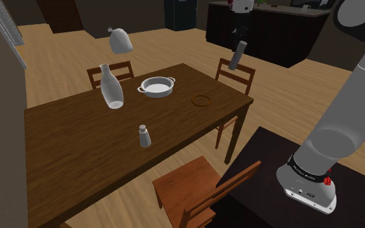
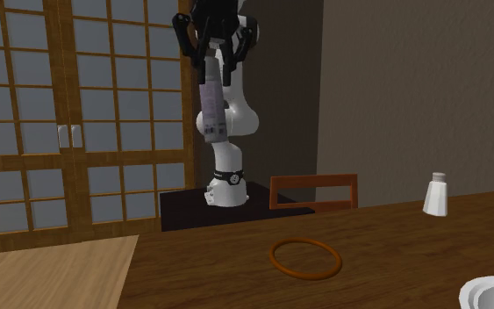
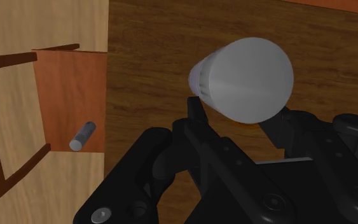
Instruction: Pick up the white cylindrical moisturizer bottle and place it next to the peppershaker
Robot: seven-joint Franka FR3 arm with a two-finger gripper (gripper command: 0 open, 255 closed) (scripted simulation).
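Observation:
My gripper (image 1: 239, 39) is shut on the top of a pale grey cylindrical bottle (image 1: 235, 57), which hangs tilted high above the table's far right corner. In the second exterior view the gripper (image 2: 211, 53) clasps the bottle (image 2: 211, 110) well above the tabletop. Seen from the wrist, the bottle (image 3: 244, 79) sits between the two fingers of the gripper (image 3: 241, 118). The small white peppershaker (image 1: 144, 136) stands upright near the middle of the dark wooden table (image 1: 77, 149), far from the bottle; it also shows at the second exterior view's right (image 2: 437, 195).
On the table are a grey bottle-shaped vase (image 1: 112, 87), a white two-handled bowl (image 1: 157, 85) and a brown ring (image 1: 202, 100). A grey jug-like shape (image 1: 120, 41) shows above the table's far side. Chairs (image 1: 235, 74) surround the table. A small grey cylinder (image 3: 82, 135) lies on a chair seat.

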